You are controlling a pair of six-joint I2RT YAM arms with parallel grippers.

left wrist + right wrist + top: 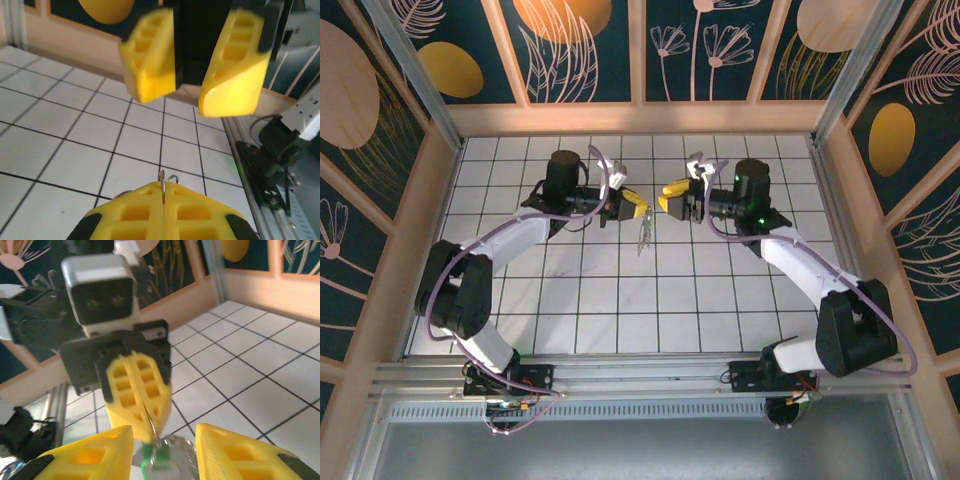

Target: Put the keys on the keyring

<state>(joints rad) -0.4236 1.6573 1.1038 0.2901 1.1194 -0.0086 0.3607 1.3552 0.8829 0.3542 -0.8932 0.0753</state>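
Observation:
Above the middle of the tiled floor, my left gripper [640,208] is shut on the keyring [645,233], which hangs below it. In the left wrist view the thin silvery keyring [162,184] is pinched edge-on between the closed yellow fingers of my left gripper [163,187]. Facing it, my right gripper [665,196] stands open, a little apart. In the right wrist view the keys [152,467], with a green head and a silvery blade, dangle from the keyring [155,429] under the left gripper [143,427]. They hang between the spread fingers of my right gripper [164,442]; whether they touch, I cannot tell.
The white tiled floor [620,300] stretches below both arms. Wooden walls [640,118] close it in at the back and sides. An aluminium rail [640,375] with both arm bases runs along the near edge.

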